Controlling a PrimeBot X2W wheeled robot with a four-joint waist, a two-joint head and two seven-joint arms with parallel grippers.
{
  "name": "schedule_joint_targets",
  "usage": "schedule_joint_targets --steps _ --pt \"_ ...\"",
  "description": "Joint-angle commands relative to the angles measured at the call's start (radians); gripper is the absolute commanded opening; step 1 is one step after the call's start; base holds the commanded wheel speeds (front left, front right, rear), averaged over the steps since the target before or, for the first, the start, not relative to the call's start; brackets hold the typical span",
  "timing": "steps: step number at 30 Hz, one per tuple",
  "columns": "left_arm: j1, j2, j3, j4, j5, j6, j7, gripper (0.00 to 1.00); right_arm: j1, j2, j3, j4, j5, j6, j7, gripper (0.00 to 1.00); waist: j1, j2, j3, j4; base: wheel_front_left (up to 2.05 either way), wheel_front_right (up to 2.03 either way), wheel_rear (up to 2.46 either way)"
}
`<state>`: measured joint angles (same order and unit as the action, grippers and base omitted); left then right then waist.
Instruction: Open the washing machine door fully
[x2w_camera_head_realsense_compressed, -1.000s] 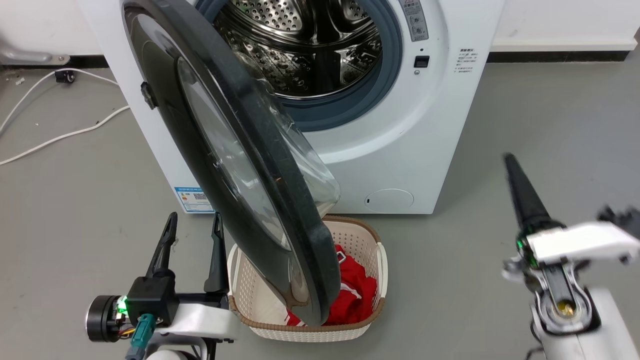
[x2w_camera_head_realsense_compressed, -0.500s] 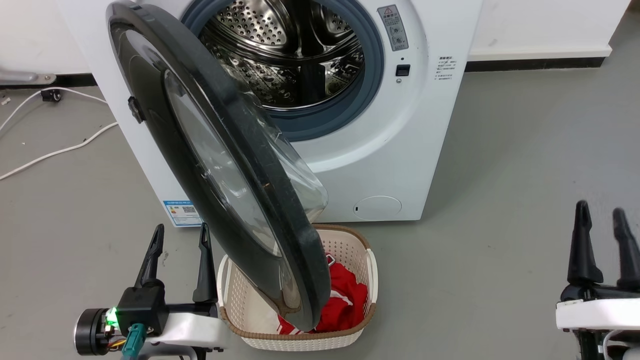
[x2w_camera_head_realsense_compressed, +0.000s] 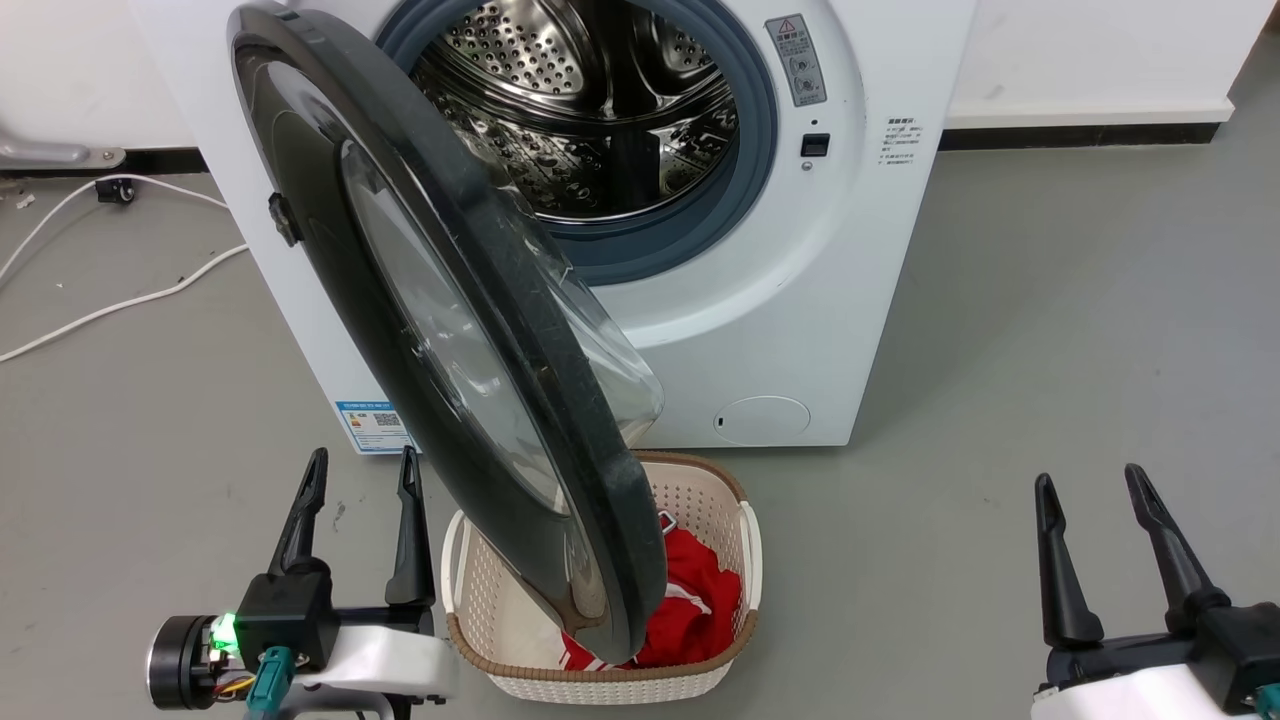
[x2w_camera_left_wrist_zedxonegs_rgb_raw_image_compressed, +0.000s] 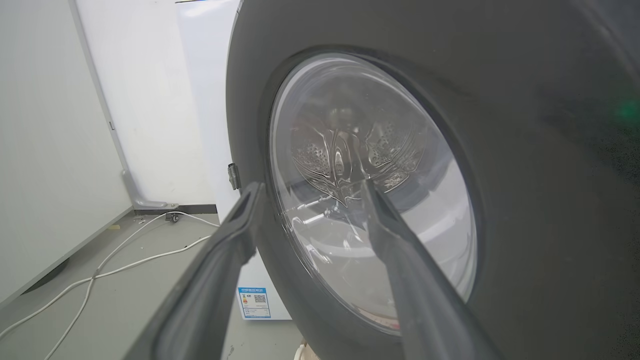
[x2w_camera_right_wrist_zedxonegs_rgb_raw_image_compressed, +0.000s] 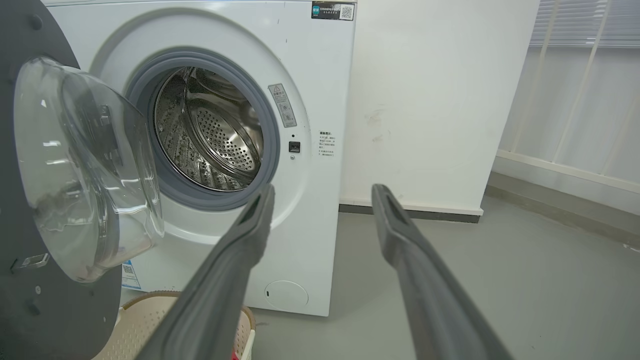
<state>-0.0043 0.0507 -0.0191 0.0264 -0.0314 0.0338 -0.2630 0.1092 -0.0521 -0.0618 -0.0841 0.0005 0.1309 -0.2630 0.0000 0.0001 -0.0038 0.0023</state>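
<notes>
The washing machine door (x2w_camera_head_realsense_compressed: 440, 330) is seen swung partly open. The jaws of the left gripper (x2w_camera_head_realsense_compressed: 362, 458) and the right gripper (x2w_camera_head_realsense_compressed: 1088, 476) are spread.

Bright even indoor light; soft shadows; highlights on washing machine door (x2w_camera_left_wrist_zedxonegs_rgb_raw_image_compressed: 435, 165) glass; head view sharp; wrist views wide-angle

No words are clear enough to read. The washing machine (x2w_camera_head_realsense_compressed: 760, 300) has a grey sticker (x2w_camera_head_realsense_compressed: 797, 58) with a red warning triangle, tiny print (x2w_camera_head_realsense_compressed: 903, 130) beside it, and a blue sticker (x2w_camera_head_realsense_compressed: 378, 420) with a square code.
</notes>
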Motion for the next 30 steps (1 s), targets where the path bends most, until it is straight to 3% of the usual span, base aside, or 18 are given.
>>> schedule_joint_targets --steps 1,11,12,13,14,24,30 --pt "-0.006 -0.001 0.002 0.001 0.004 -0.003 -0.003 1.00 0.006 0.003 0.000 0.011 0.015 0.000 -0.002 1.00 0.0000 -0.0001 0.000 0.001 0.00 0.00 0.00" --pt "0.009 -0.001 0.001 0.006 0.009 -0.014 -0.003 1.00 -0.007 0.003 0.002 0.038 0.041 0.000 -0.002 1.00 0.0000 -0.0001 -0.003 0.001 0.00 0.00 0.00" --pt "0.009 -0.001 0.000 0.006 0.010 -0.016 -0.003 0.76 -0.007 0.003 0.002 0.039 0.042 0.000 -0.002 1.00 0.0000 -0.0001 -0.003 0.001 0.00 0.00 0.00" --pt "0.010 -0.001 -0.001 0.008 0.010 -0.019 -0.003 0.31 -0.007 0.003 0.003 0.041 0.047 0.000 -0.002 1.00 0.0000 -0.0001 -0.003 0.001 0.00 0.00 0.00" --pt "0.009 -0.001 -0.001 0.008 0.010 -0.021 -0.003 0.00 -0.008 0.003 0.003 0.042 0.047 0.000 -0.002 1.00 0.0000 -0.0001 -0.003 0.001 0.00 0.00 0.00" --pt "-0.006 -0.001 0.001 -0.026 0.001 -0.021 -0.003 0.00 -0.012 0.003 0.005 0.046 0.061 0.000 -0.002 1.00 0.0000 -0.0001 -0.002 0.001 0.00 0.00 0.00" --pt "-0.044 -0.001 0.023 -0.229 -0.008 0.001 -0.003 0.00 -0.011 0.003 0.000 0.048 0.069 0.000 -0.002 1.00 0.0000 -0.0001 0.001 0.002 0.00 0.00 0.00"
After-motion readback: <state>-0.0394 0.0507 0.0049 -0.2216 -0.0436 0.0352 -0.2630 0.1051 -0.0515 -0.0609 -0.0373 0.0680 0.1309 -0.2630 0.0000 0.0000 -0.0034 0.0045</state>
